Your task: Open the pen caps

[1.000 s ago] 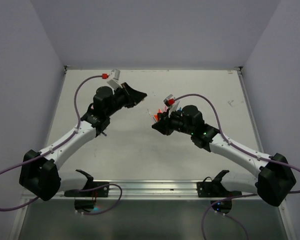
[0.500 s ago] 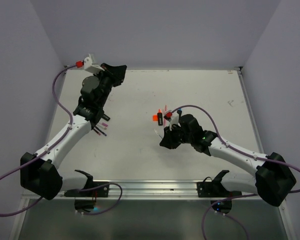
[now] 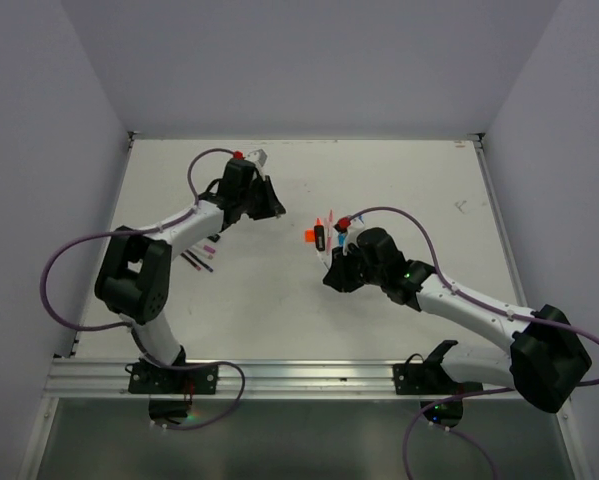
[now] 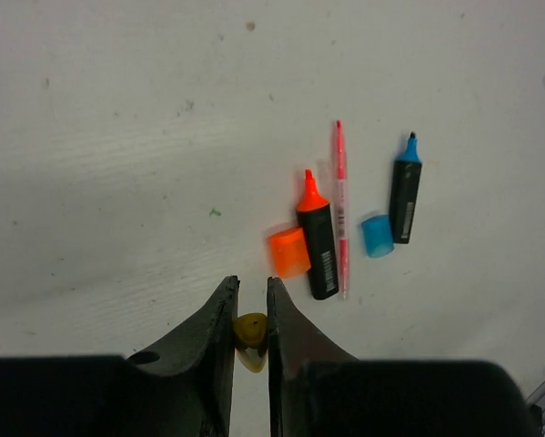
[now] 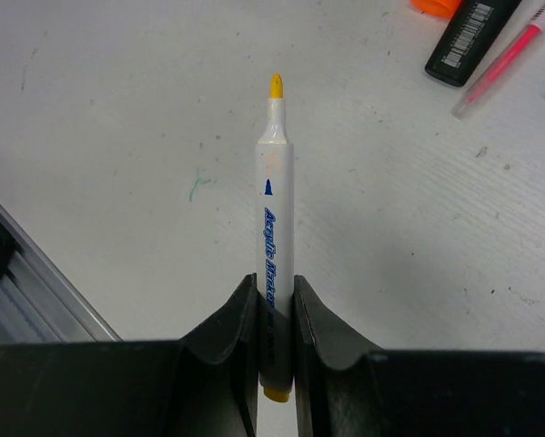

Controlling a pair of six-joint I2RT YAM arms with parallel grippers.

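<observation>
White marker [image 5: 275, 237], right wrist view: blue slanted lettering along the barrel, read as "Acrylic Marker". Last letters shaded between the fingers of the right hand [image 5: 275, 284]. Small blue arrow-like sign just above the words, toward the yellow tip.

Black highlighter [image 4: 319, 259], left wrist view: white barcode label [image 4: 328, 267] near the blunt end, bars visible, digits too small to read. Same label seen again at the upper right of the right wrist view.

Thin pink pen [image 4: 340, 209], beside the highlighter: fine dark print on the barrel, not legible.
</observation>
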